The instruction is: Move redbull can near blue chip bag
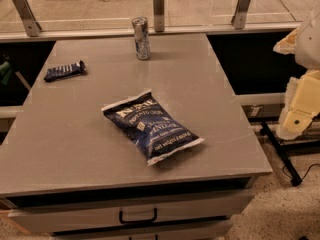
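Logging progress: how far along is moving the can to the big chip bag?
Nothing looks done: the can stands upright at the far edge of the table, apart from the chip bag. No step is in hand; the tool is off the table's right side. Left: grasp, carry, set down beside the bag.

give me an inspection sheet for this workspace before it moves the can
surface: grey table, flat, with a drawer below its front edge
job's things: can upright at the far edge; bag lying flat mid-table, well apart from the can
clutter: small dark blue wrapper at the far left of the table
grippers: gripper at the right edge of the view, off the table, far from can and bag
cables: thin dark cable on the floor at right
surroundings: glass rail with metal posts behind the table
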Controlling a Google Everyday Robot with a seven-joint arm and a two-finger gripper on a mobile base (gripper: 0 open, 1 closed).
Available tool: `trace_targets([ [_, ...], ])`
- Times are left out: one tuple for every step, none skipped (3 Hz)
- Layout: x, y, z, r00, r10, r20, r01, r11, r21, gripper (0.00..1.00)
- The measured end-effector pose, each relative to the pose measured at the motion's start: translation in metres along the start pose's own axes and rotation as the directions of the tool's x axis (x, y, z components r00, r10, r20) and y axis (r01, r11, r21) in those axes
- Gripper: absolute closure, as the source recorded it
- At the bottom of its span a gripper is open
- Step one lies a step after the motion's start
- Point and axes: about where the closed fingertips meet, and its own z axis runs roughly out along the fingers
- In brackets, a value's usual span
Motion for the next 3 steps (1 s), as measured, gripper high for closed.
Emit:
trace_targets([
  [0.000,0.000,0.000,1.000,0.000,0.000,0.000,1.0000,0.000,0.00],
  [-0.002,-0.003,0.000,1.000,0.004,0.023,-0.004,1.0000,0.001,0.00],
  [-0.023,-0.027,0.017,0.993,0.000,0.118,0.000,1.0000,-0.001,0.00],
])
